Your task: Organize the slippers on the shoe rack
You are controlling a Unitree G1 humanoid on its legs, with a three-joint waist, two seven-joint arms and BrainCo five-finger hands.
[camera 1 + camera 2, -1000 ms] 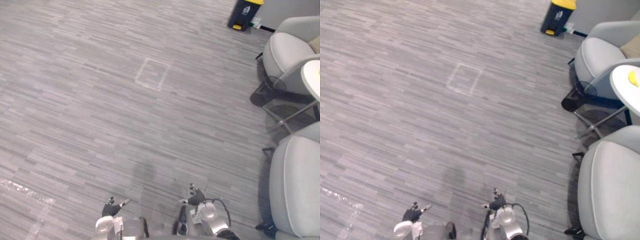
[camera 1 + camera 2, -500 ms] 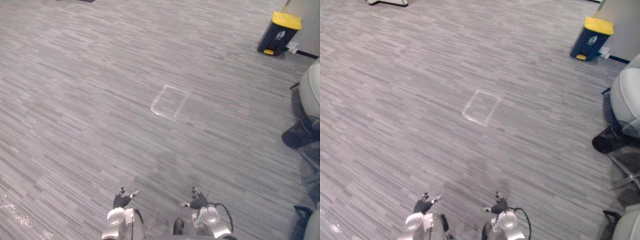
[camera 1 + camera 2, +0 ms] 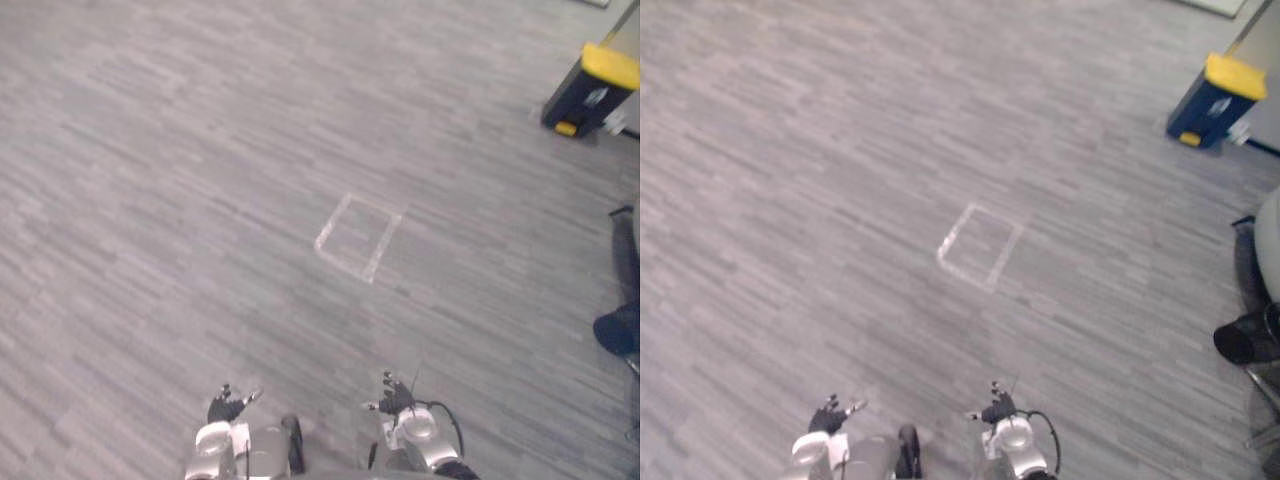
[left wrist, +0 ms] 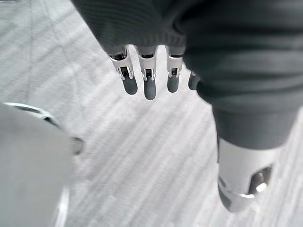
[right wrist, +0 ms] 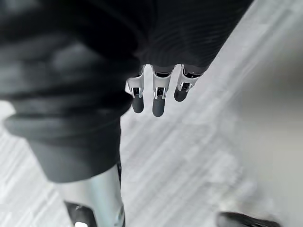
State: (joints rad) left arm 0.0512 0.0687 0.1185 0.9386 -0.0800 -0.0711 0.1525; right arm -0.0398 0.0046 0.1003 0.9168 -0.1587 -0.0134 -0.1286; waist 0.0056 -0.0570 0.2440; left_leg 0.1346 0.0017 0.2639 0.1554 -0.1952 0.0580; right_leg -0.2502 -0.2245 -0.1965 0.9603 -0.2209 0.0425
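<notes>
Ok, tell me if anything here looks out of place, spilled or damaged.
Nothing stands out. The grey floor shows no spill, just a neat taped square marked on it, and a yellow-lidded bin standing at the far right. The left hand and right hand hang empty, fingers relaxed.

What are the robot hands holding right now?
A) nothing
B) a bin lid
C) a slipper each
A: the left robot hand and the right robot hand both hang with straight fingers, with nothing between them and the floor beyond.
</notes>
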